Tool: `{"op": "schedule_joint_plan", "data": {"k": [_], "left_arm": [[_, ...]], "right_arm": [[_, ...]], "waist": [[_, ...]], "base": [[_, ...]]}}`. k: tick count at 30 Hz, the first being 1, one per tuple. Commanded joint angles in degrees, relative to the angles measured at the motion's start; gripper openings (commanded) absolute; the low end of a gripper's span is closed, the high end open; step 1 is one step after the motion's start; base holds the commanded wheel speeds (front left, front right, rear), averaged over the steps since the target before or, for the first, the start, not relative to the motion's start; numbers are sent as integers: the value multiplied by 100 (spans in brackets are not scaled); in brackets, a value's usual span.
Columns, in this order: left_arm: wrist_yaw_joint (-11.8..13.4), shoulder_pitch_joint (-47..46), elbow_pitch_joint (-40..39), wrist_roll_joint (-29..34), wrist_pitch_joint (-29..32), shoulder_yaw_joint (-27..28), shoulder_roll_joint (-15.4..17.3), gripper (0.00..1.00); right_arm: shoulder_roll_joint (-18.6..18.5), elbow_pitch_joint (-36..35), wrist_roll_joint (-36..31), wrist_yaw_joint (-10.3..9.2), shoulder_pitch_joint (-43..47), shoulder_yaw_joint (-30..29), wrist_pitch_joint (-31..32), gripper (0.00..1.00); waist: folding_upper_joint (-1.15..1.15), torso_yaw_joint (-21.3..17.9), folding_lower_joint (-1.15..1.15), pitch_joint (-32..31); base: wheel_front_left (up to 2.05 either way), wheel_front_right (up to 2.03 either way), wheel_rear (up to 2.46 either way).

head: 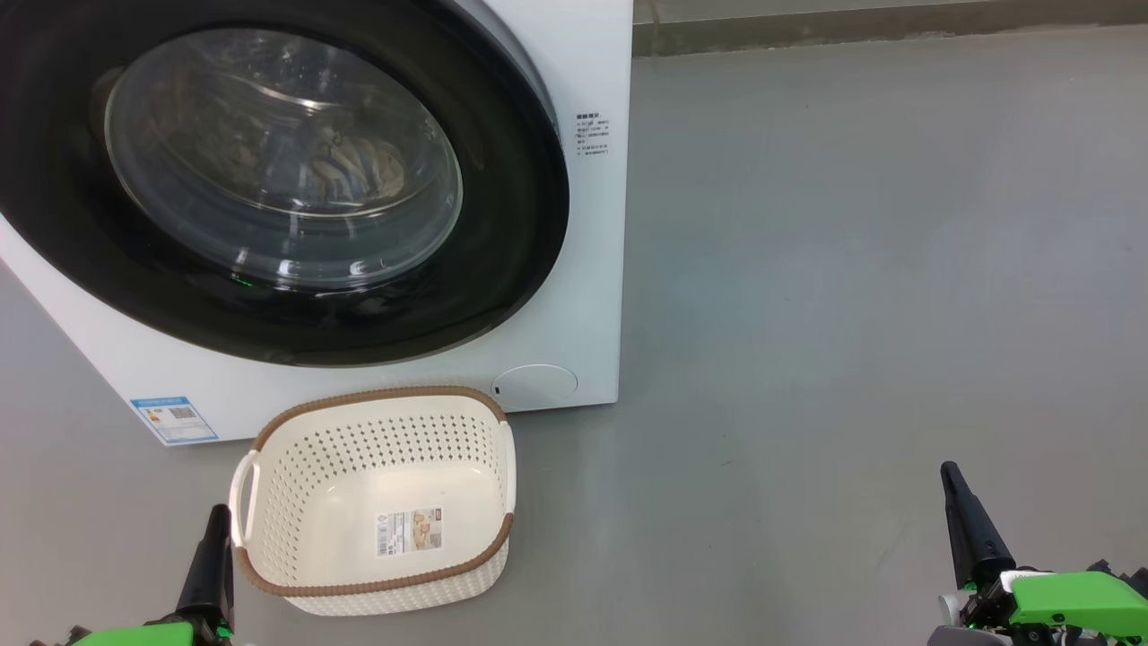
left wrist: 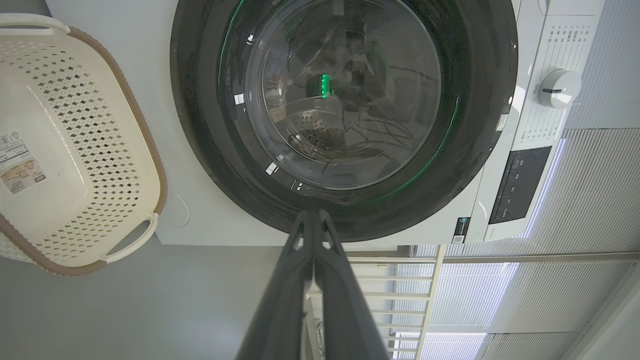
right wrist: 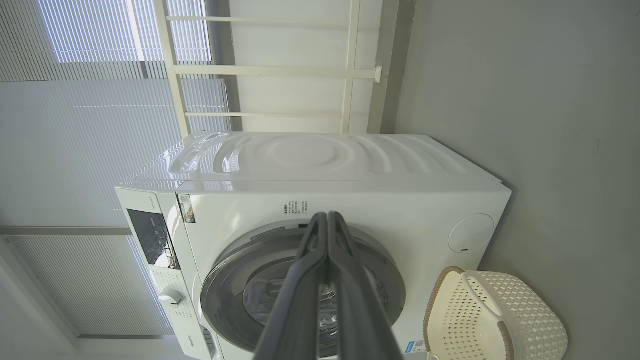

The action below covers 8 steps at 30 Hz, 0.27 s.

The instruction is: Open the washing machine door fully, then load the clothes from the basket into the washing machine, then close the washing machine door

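Observation:
The washing machine (head: 594, 269) stands at the upper left with its door (head: 507, 224) flat against the front, closed. Through the door's glass, cream and beige clothes (head: 345, 166) lie in the drum. The basket (head: 377, 449) sits on the floor just in front of the machine, its bare floor showing a label. My left gripper (head: 218, 513) is shut with nothing in it, beside the basket's left handle. My right gripper (head: 949, 471) is shut at the lower right, far from the basket. The left wrist view shows my left gripper (left wrist: 313, 215) pointing at the door (left wrist: 210, 125), with the basket (left wrist: 90, 130) beside it. In the right wrist view my right gripper (right wrist: 327, 216) points at the machine (right wrist: 350, 195).
Grey floor (head: 852, 314) stretches to the right of the machine as far as a wall base (head: 852, 31). A control panel (left wrist: 520, 185) and a dial (left wrist: 559, 89) are on the machine's front. Window blinds (right wrist: 100, 125) and a white frame (right wrist: 280, 70) stand behind the machine.

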Motion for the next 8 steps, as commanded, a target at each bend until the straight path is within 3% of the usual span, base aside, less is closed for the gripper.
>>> {"op": "schedule_joint_plan", "data": {"k": [1, 8], "left_arm": [[-60, -226, -84, -20, 41, 183, 92, 0], [-60, -226, -84, -20, 41, 183, 92, 0]], "right_arm": [[-17, -140, 6, -8, -219, 130, 51, 0], [-17, -140, 6, -8, -219, 129, 52, 0]], "waist": [[0, 0, 0, 0], [0, 0, 0, 0]], "base": [[0, 0, 0], [0, 0, 0]]}}
